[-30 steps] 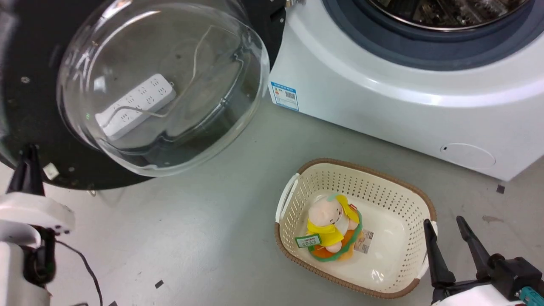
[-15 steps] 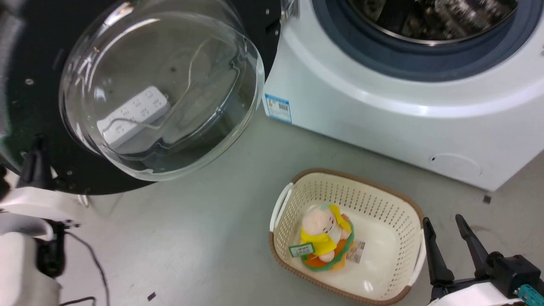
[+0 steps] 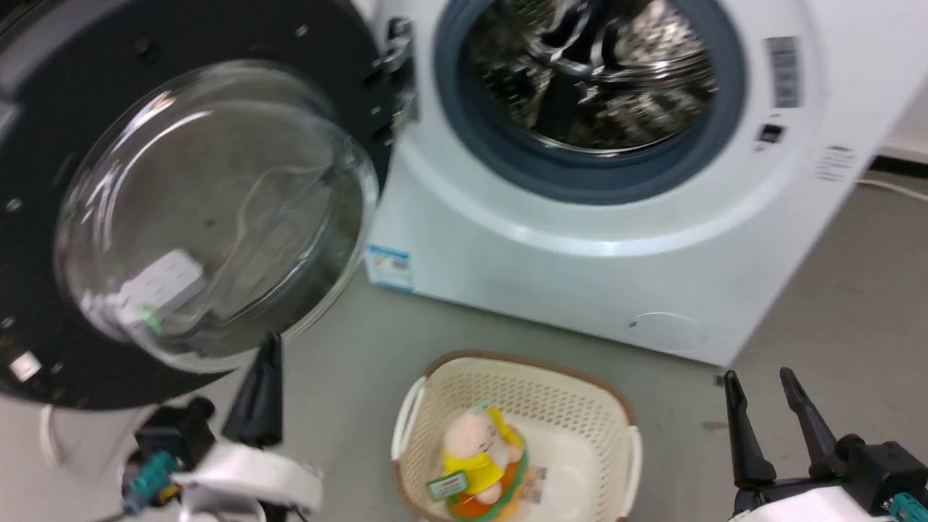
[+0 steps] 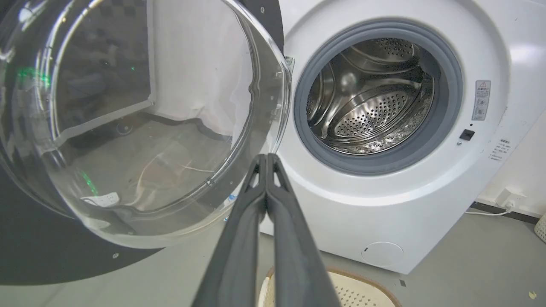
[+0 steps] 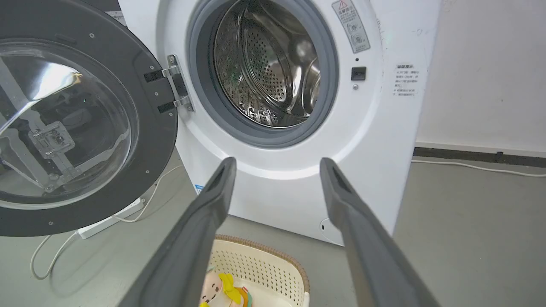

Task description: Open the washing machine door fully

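Grey floor point(image 3: 834, 275) runs under everything, with a pale wall behind in the right wrist view. On it stands the washing machine point(image 3: 580, 239), its grey-rimmed opening fully uncovered and the perforated steel drum point(image 4: 367, 106) bare to sight. The washing machine door point(image 3: 217, 43) hangs from its hinge point(image 5: 177, 89) at the machine's left side, standing wide out from the front with its clear glass bowl point(image 3: 210, 210) bulging toward the robot. By my judgement the task is done or very nearly so: nothing blocks the opening, and at most a little swing remains, though where the hinge stops cannot be told. A cream basket point(image 3: 522, 362) sits on the floor before the machine. The left gripper point(image 4: 266, 160) has its two fingers pressed together on nothing, tips just below the bowl's lower edge; whether they touch the door cannot be told. The right gripper point(image 5: 277, 166) hangs spread and empty, well apart from the door. A plush toy point(image 3: 482, 457) lies in the basket, and a white power strip point(image 5: 111, 219) lies beneath the door.
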Robot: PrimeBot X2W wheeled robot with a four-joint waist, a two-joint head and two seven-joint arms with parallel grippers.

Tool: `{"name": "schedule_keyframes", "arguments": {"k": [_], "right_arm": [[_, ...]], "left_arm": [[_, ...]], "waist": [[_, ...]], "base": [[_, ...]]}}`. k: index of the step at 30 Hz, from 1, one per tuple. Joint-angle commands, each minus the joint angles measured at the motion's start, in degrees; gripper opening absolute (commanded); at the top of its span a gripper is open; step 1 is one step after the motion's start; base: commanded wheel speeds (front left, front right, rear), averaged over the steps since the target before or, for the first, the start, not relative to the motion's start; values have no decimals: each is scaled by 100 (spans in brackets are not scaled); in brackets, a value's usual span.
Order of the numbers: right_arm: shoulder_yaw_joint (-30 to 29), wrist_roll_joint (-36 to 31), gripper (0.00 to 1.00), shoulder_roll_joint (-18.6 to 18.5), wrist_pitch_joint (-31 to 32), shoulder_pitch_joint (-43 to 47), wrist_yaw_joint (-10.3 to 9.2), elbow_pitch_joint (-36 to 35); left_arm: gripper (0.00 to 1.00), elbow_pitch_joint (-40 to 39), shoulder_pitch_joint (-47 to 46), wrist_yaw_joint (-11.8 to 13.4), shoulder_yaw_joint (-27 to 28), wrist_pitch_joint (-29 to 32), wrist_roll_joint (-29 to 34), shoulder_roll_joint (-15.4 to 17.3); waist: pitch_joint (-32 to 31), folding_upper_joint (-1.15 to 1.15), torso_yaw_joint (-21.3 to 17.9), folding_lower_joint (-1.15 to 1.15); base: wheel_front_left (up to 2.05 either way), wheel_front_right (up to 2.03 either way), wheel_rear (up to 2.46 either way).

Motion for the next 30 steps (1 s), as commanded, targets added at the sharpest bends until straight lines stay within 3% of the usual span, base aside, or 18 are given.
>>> {"name": "schedule_keyframes", "arguments": {"k": [1, 7, 13, 14, 15, 16, 30], "right_arm": [[-16, -30, 100, 30, -24, 96, 6, -64], [-54, -81, 100, 41, -25, 197, 6, -246], [-24, -114, 100, 43, -25, 270, 6, -327], [-23, -116, 100, 43, -25, 279, 6, -328], [-14, -121, 100, 43, -25, 284, 6, -330], [-6, -128, 100, 43, -25, 290, 6, -331], [73, -236, 100, 44, -26, 337, 6, -244]], "left_arm": [[0, -65, 160, 60, -26, -30, 41, -72], [0, -343, 711, 287, -35, -30, 304, -359], [0, -425, 1039, 293, -53, -31, 553, -504], [8, -420, 1078, 301, -65, -31, 606, -519], [89, -408, 1108, 314, -76, -31, 675, -528], [100, -398, 1129, 321, -91, -31, 741, -537], [100, -466, 1208, 279, -190, -31, 1254, -637]], "waist": [[-280, 0, -380, 1], [-394, 0, -954, 1], [-385, 0, -1346, 1], [-380, 0, -1396, 1], [-375, 0, -1440, 1], [-369, 0, -1477, 1], [-334, 0, -1657, 1]], "base": [[0, 0, 0], [0, 0, 0], [0, 0, 0], [0, 0, 0], [0, 0, 0], [0, 0, 0], [0, 0, 0]]}}
